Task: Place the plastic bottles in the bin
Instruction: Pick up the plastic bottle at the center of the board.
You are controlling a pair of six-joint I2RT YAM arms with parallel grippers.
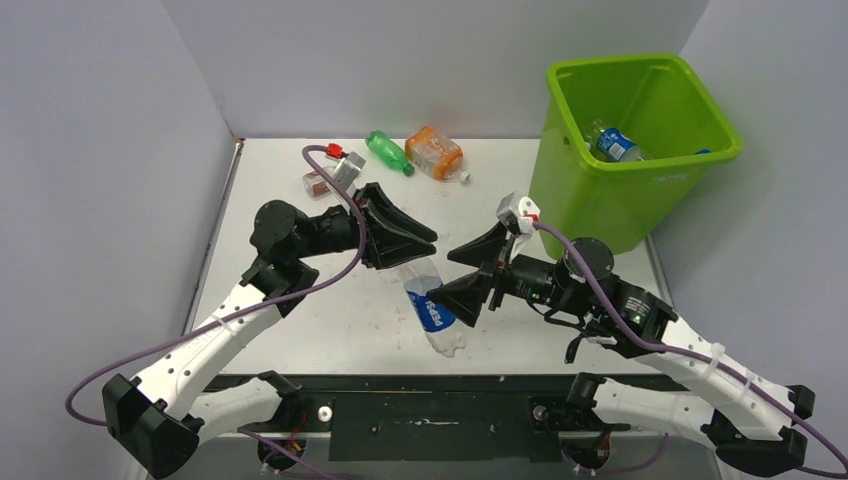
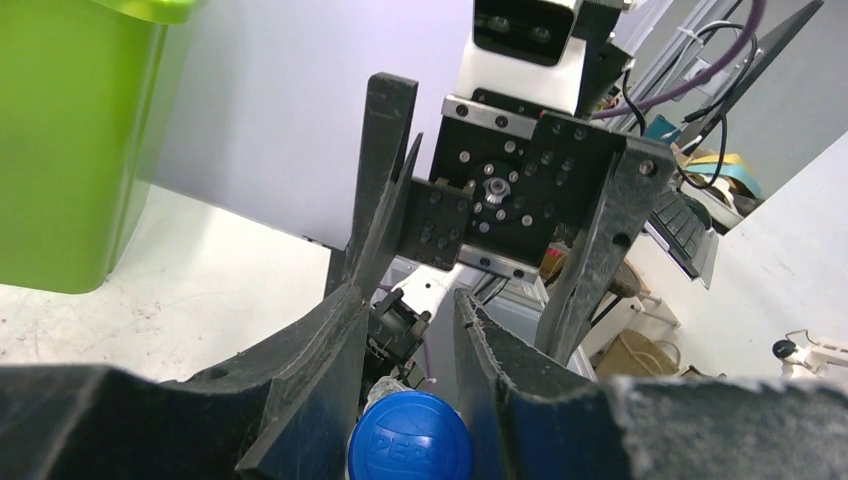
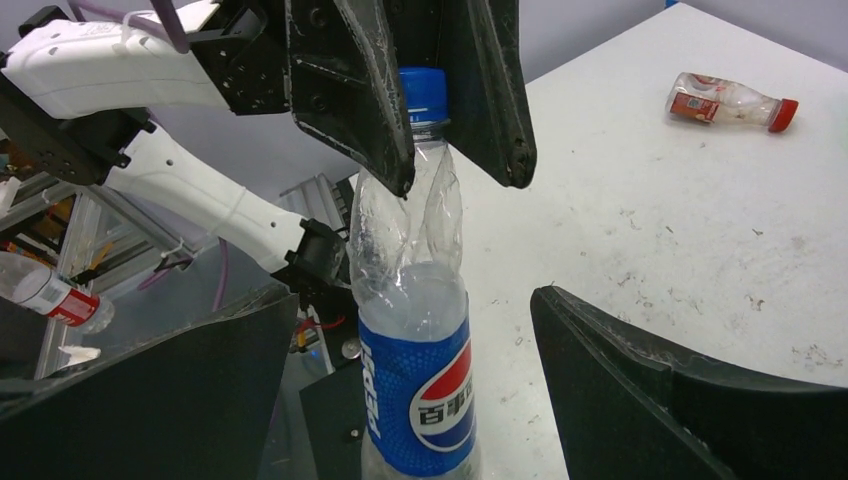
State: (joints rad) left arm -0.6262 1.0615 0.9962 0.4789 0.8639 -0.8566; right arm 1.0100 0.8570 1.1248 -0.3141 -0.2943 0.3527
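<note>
A crushed clear Pepsi bottle with a blue label hangs well above the table's front middle. My left gripper is shut on its neck, just under the blue cap. In the right wrist view the left gripper's fingers pinch the neck from above. My right gripper stands open, one finger on each side of the bottle's labelled body, touching neither side. The lime-green bin stands at the back right with a blue-labelled bottle inside.
At the back of the table lie a green bottle, an orange-tinted bottle and a small red-labelled bottle; that small one, with its red cap, also shows in the right wrist view. The bin's wall fills the left of the left wrist view.
</note>
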